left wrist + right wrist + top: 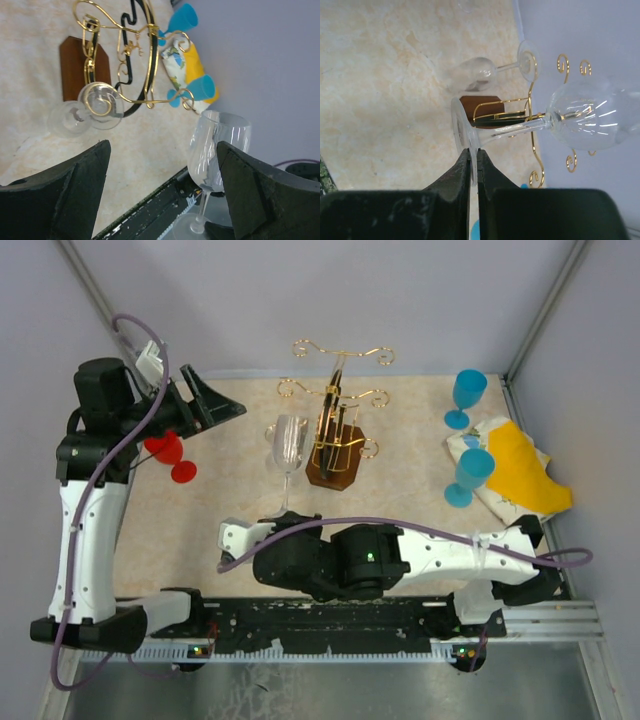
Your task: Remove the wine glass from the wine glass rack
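As right hand (474, 151) pinches it, wine glass (288, 445) stands

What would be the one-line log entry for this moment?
right tool: shut on wine glass foot | wine glass: upright, off wine glass rack | left tool: open

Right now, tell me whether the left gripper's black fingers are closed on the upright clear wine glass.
No, the left gripper has its fingers wide apart, and the clear wine glass stands farther off, beyond them.
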Motion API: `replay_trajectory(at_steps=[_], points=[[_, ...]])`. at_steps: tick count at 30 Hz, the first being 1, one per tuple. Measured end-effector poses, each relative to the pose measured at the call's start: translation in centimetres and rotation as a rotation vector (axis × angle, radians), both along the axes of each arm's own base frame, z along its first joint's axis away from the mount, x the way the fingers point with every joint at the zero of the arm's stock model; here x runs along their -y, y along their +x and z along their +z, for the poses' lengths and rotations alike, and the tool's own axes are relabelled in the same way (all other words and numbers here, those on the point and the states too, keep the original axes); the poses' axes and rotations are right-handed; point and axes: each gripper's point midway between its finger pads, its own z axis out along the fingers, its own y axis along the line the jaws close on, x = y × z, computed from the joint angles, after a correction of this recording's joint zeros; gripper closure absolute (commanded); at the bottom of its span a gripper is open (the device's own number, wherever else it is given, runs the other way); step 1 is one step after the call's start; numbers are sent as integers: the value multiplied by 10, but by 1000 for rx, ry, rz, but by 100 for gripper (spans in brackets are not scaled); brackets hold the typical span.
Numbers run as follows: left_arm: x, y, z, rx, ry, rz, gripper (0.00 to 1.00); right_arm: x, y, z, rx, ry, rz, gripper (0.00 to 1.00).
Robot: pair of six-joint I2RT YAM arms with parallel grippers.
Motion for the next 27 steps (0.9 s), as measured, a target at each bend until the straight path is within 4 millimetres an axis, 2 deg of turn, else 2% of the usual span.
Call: replay_trajectory(at_steps=[2, 9, 17, 22, 27], points=[[7, -10, 6, 3, -24, -56, 1, -2, -2, 6, 26, 4, 14, 100], [21, -36, 17, 23, -53, -169, 0, -3, -1, 24, 97, 18, 29, 100], [31, -74, 37, 163, -43, -275, 0, -13, -7, 28, 100, 35, 73, 100], [34, -80, 43, 246, -40, -308, 0, -16, -11, 26, 90, 36, 98, 100], [37, -74, 35, 245, -43, -322, 0, -19, -16, 26, 82, 42, 117, 100]])
